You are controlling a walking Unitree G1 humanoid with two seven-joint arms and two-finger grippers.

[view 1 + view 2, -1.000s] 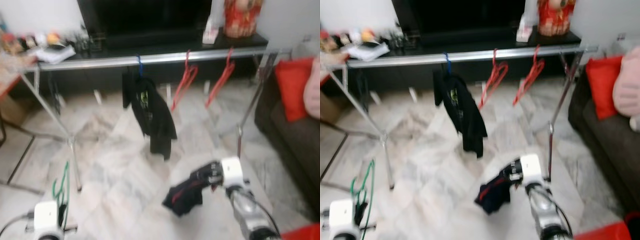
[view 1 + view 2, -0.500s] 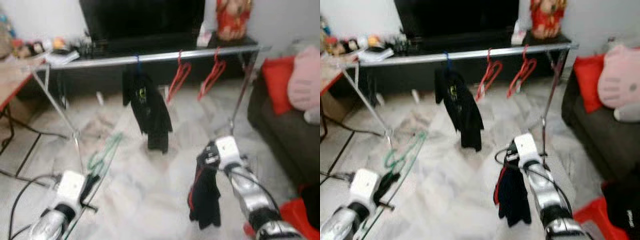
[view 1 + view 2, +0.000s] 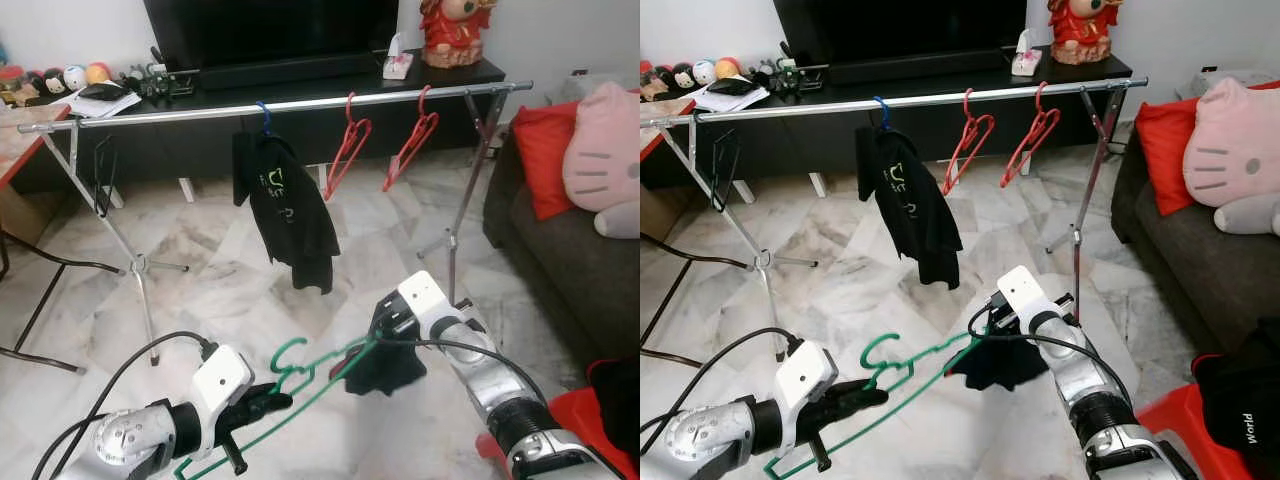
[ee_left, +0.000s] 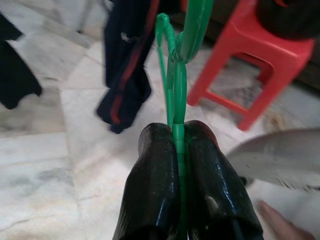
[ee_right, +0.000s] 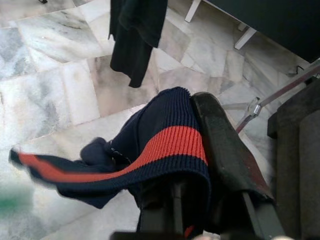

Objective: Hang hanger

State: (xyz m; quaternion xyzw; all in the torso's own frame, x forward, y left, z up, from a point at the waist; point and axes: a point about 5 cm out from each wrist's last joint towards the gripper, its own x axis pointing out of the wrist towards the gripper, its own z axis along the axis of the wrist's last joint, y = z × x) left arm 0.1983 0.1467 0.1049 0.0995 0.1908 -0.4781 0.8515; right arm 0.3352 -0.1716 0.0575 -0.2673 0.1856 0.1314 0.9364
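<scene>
My left gripper [image 3: 262,404] is shut on a green wire hanger [image 3: 300,372], low in front of me; the left wrist view shows the green hanger [image 4: 176,85] pinched between its black fingers [image 4: 150,190]. To the right, my right gripper [image 3: 385,335] is shut on a dark navy garment with a red stripe [image 3: 385,368], which touches the hanger's far end. In the right wrist view the navy garment [image 5: 160,150] drapes over a finger. A silver clothes rail [image 3: 300,102] stands ahead with a black shirt [image 3: 283,205] on a blue hanger and two red hangers [image 3: 347,150].
A dark sofa [image 3: 570,250] with a red cushion and a pink plush sits at the right. A red stool [image 3: 585,420] stands near my right arm. A black TV cabinet [image 3: 300,75] runs behind the rail. A table edge [image 3: 20,140] is at the left.
The camera view has steadied and shifted. My left gripper has swung the green hanger up and rightward toward the garment. My right gripper has kept hold of the garment, which now bunches at the hanger's end.
</scene>
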